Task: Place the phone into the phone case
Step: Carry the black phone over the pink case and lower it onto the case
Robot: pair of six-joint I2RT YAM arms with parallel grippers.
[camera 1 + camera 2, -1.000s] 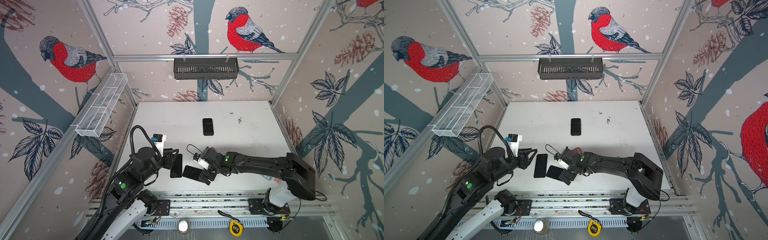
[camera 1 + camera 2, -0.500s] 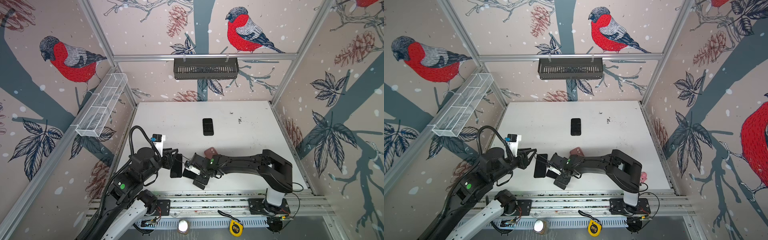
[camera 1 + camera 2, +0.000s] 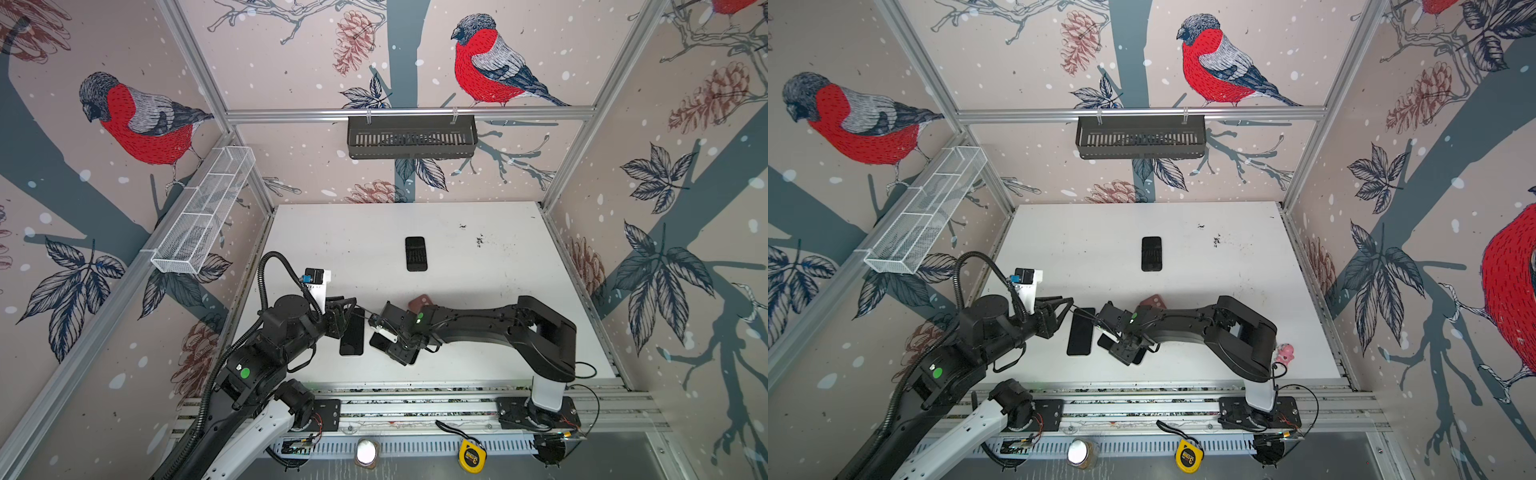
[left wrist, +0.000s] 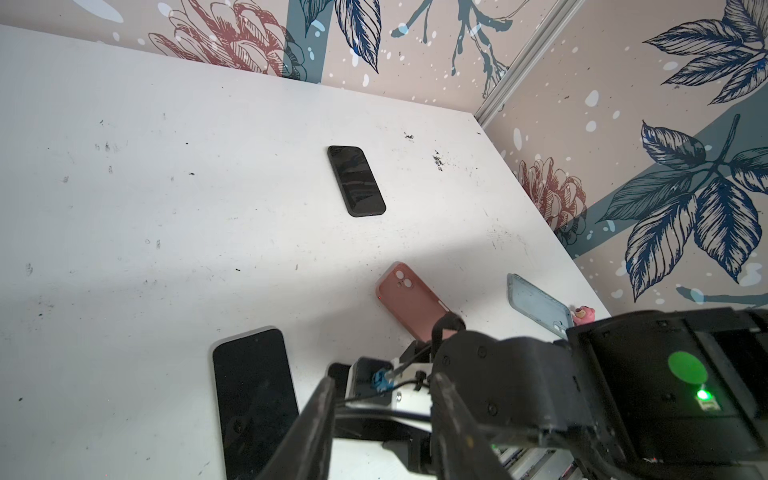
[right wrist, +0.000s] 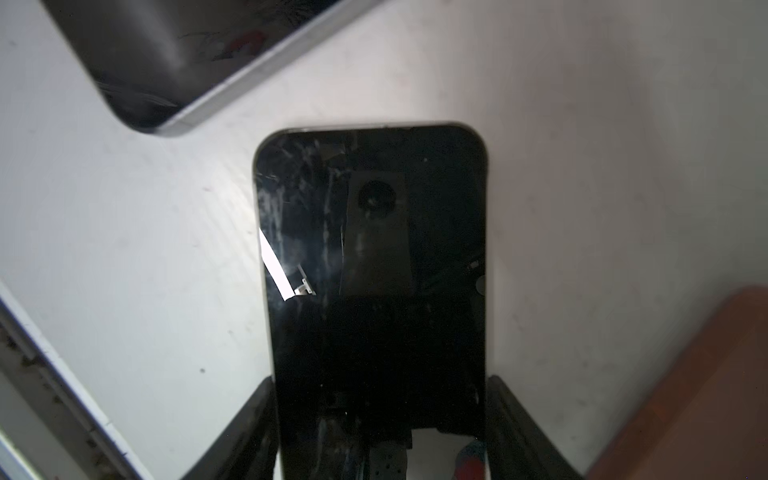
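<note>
Two jaws, right gripper [image 5: 380, 384]: narrowing from the wide spread of a second ago, and now, as far as the right wrist view shows, pressing on both long edges of the smaller black phone [image 5: 374, 257].
Smaller black phone: lying flat and screen up on the white table [image 3: 478, 257] near its front edge, not yet lifting.
Right arm: having swung toward the left arm's side over the last second, it is now uncovering the pink phone case [image 4: 409, 299], which is lying just behind the gripper.
Left gripper [image 4: 382, 380]: staying partly open and empty, hovering just beside the larger black phone [image 3: 352, 332].
Further out: a third black phone [image 3: 416, 253] is sitting well apart toward the back, and a pale blue phone case [image 4: 536, 305] is resting near the right edge.
Meaning for the task: the reach is giving way to the grasp. The phone is probably becoming ready to lift and carry to a case. Which case is fitting it I cannot tell.
</note>
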